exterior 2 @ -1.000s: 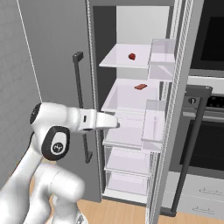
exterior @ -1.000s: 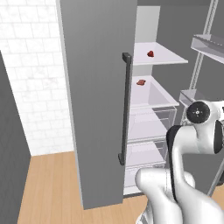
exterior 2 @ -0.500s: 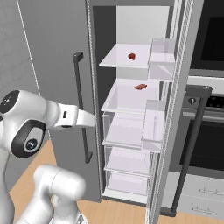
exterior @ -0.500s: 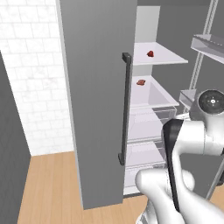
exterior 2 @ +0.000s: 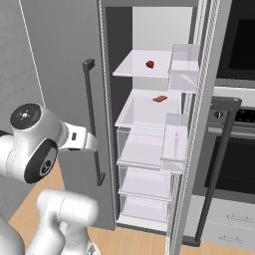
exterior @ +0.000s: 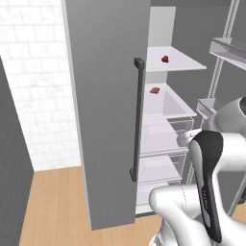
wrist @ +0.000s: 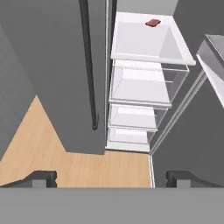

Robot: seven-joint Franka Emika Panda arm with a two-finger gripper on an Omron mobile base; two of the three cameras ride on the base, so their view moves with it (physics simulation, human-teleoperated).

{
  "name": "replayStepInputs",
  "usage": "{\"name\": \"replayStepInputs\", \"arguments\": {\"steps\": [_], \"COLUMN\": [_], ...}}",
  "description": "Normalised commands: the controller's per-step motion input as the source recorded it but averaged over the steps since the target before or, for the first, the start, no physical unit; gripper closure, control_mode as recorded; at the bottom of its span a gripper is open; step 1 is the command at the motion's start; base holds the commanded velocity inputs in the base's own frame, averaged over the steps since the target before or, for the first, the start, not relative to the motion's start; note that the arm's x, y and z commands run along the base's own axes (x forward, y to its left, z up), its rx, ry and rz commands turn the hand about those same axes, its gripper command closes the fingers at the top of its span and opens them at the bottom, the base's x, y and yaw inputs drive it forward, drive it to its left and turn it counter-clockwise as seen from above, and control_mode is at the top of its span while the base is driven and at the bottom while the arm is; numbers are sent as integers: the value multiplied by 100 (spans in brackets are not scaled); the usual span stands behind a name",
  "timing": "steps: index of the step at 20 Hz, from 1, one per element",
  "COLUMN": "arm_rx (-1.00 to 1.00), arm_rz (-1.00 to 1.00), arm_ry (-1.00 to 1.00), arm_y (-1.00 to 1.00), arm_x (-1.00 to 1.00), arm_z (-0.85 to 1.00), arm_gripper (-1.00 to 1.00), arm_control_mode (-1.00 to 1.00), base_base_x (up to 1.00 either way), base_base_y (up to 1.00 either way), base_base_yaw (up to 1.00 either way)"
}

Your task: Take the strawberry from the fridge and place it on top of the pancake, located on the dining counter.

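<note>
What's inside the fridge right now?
The fridge holds the strawberry on its top shelf and a flat reddish-brown piece on the shelf below. The clear drawers underneath look empty; the closed door hides the other half.

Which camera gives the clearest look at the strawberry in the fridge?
The right base view: the strawberry sits unobstructed on the top shelf, facing the camera. The left base view shows it too, at an angle past the door edge.

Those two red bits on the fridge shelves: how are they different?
The strawberry is rounded, darker red, and sits on the top shelf; the flat reddish-brown piece is blocky and lies one shelf lower. The strawberry sits further forward on its shelf than the flat piece does. Both are small and lie untouched.
</note>
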Motion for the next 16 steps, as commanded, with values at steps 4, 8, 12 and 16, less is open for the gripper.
{"name": "replayStepInputs", "arguments": {"steps": [4, 8, 12, 16], "arm_rx": [8, -1, 0, 0], "arm_rz": [18, 1, 0, 0], "arm_ry": [0, 0, 0, 0], "arm_y": [42, 3, 0, 0], "arm_x": [9, 0, 0, 0], "arm_z": [-41, -2, 0, 0], "arm_gripper": [-100, -100, -100, -100], "arm_control_mode": [-100, 100, 100, 100], "base_base_x": [0, 18, 49, 50], "base_base_y": [0, -3, -36, -61], "base_base_yaw": [0, 1, -17, -28]}}
